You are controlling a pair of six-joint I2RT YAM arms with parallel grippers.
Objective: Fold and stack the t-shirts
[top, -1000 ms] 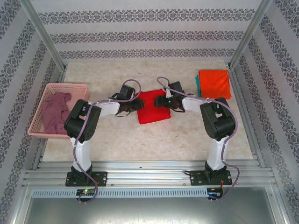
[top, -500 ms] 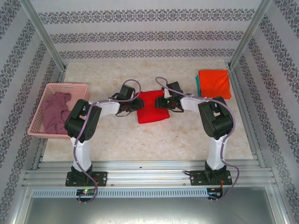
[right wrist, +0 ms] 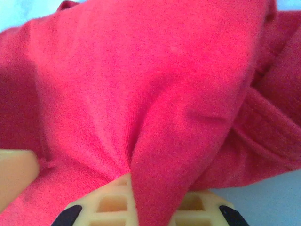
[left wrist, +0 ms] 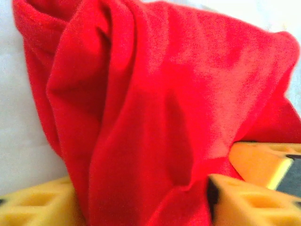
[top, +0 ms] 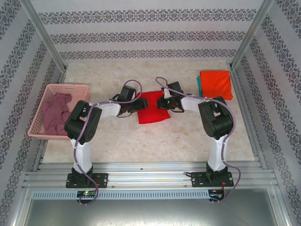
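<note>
— Left pincer [top: 135, 105] sits at the left edge of the red shirt [top: 153, 114]. Its jaws stand apart with red cloth lying loose between them, so we read it as open. And the other one?

— Right pincer [top: 162, 102] is at the shirt's right edge. In its wrist view we see cloth tented up out of the yellow fingers [right wrist: 108, 205], so we judge it clamped on the red shirt.

— So how far along are we?

— We count two done. The orange shirt [top: 216, 84] lies folded square at the far right of the table [top: 164, 136], on top of the teal shirt [top: 199, 84], which peeks out as a strip along its left side.

— The red shirt lies mid-table between the pincers, already a compact rectangle, though both wrist views show bunched folds. We judge it nearly folded and not yet stacked.

— And the mauve shirt [top: 55, 113] lies crumpled in the basket [top: 66, 86] at the left. We reckon about half the job is left: finish red, move it to the pile, then fold and stack mauve.

— Any writing?

— None we can read. The shirts are plain, we see no tags, and the walls [top: 141, 37] carry ornamental bands, not letters.
</note>
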